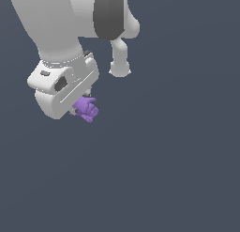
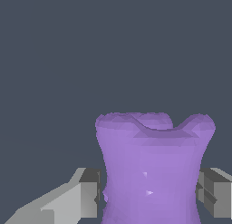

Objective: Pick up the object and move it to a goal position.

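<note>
Claw clamped on purple object (both fingers touching).

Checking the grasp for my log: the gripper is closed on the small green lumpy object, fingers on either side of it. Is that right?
Not quite: the object is purple, not green, as both the wrist and exterior views show. The rest holds: the gripper is closed on it, with fingers on either side.
</note>
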`<control>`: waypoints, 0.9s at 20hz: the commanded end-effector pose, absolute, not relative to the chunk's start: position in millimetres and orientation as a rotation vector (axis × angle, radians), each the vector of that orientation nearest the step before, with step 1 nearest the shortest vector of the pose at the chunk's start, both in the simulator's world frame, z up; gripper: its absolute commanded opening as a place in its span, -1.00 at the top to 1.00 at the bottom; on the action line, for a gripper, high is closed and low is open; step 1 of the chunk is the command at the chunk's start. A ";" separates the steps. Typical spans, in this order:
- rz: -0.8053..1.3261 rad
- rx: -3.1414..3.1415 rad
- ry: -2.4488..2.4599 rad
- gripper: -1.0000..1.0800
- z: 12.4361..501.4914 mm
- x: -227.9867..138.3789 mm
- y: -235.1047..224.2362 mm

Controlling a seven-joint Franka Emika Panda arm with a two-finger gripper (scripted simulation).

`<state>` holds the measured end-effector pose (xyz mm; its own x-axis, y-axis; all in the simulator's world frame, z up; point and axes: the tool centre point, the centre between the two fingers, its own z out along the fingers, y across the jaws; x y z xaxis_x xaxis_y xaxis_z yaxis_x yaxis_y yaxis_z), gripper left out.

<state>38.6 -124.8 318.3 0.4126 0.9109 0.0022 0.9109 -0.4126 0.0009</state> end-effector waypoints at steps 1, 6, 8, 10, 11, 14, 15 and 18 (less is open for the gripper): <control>-0.002 -2.639 -1.703 1.00 338.9 40.8 -136.4; -0.001 -2.639 -1.702 1.00 367.2 45.2 -152.9; -0.001 -2.640 -1.702 1.00 375.0 46.6 -157.5; -0.001 -2.640 -1.702 1.00 381.1 47.8 -161.1; -0.001 -2.640 -1.702 1.00 383.5 48.3 -162.5; 0.000 -2.641 -1.702 1.00 389.0 49.5 -165.8; 0.000 -2.641 -1.702 1.00 390.2 49.8 -166.5; 0.000 -2.641 -1.702 1.00 392.1 50.3 -167.6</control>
